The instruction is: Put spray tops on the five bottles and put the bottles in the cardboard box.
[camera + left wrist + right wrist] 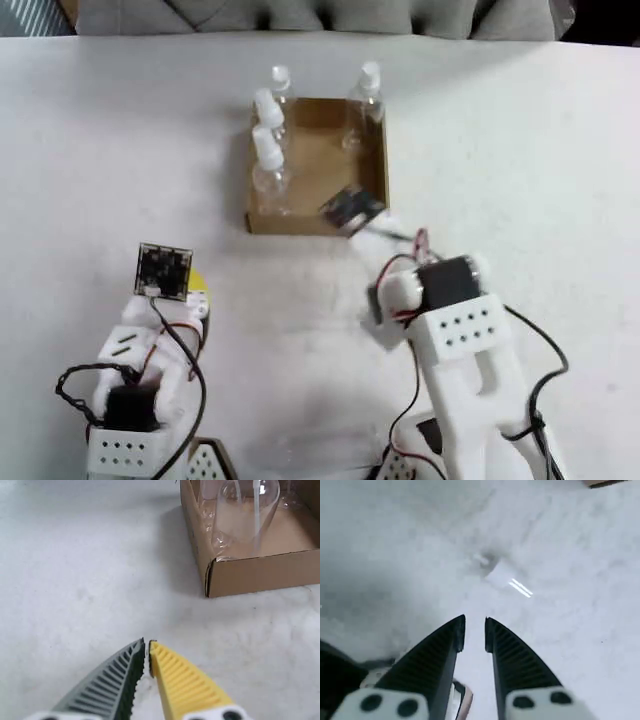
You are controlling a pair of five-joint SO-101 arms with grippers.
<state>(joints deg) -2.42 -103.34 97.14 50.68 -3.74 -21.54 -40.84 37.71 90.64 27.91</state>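
Toward the near edge of the table [520, 130], on its left side, your left gripper [146, 652] sits low over the bare surface. Its grey finger [117, 680] and yellow finger [182, 685] are pressed together at the tips with nothing between them. From there the cardboard box [260, 575] lies ahead and off to one side, well apart from the fingertips, with its near corner turned your way and clear bottles visible over the wall.

Your right gripper [475, 627] is on the near side of the table's middle, short of the box. Its two black fingers point down at the white surface. Only a narrow gap stands between them, and they hold nothing. A small pale, blurred patch [507, 580] lies on the table beyond the tips. You cannot tell what it is.

From overhead, the box sits toward the far edge of the table, about midway along it, open side up. You can count four bottles with white spray tops inside. One bottle [270, 165] stands against the left wall, and a second [268, 108] and a third [280, 80] stand behind it toward the far left corner. A fourth [368, 90] is in the far right corner. Whether a fifth stands among them you cannot tell.
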